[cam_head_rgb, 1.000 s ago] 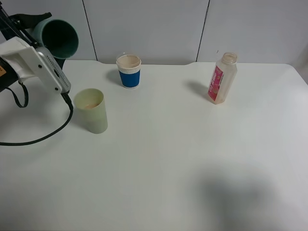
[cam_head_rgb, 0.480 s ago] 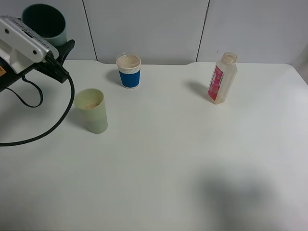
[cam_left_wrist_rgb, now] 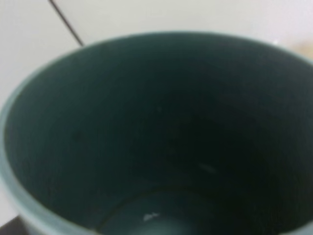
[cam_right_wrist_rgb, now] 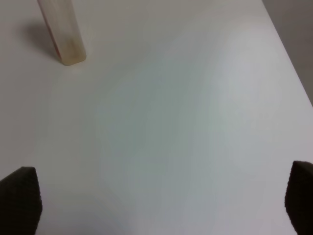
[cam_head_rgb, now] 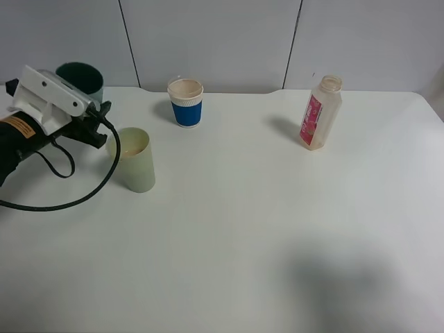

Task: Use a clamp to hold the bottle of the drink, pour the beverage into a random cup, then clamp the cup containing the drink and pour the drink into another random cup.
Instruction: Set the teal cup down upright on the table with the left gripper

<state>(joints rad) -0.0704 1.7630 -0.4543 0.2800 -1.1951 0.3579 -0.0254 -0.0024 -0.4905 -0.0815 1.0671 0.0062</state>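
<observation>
White surface runs back to grey wall panels. At the back left, my left fingers pinch the teal plastic tumbler [cam_left_wrist_rgb: 156, 132], upright and apparently empty, at ten o'clock of the pale yellow-green plastic tumbler [cam_head_rgb: 132, 159], which holds beige drink [cam_head_rgb: 129, 149]. Second pour looks done; next, I set it down gently. My right fingers [cam_right_wrist_rgb: 156, 196] are spread.

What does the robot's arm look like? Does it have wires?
The left arm's gripper has black jaws on a boxy white body. Behind it comes a black section with an orange label. A black cable loops from it over the table.
</observation>
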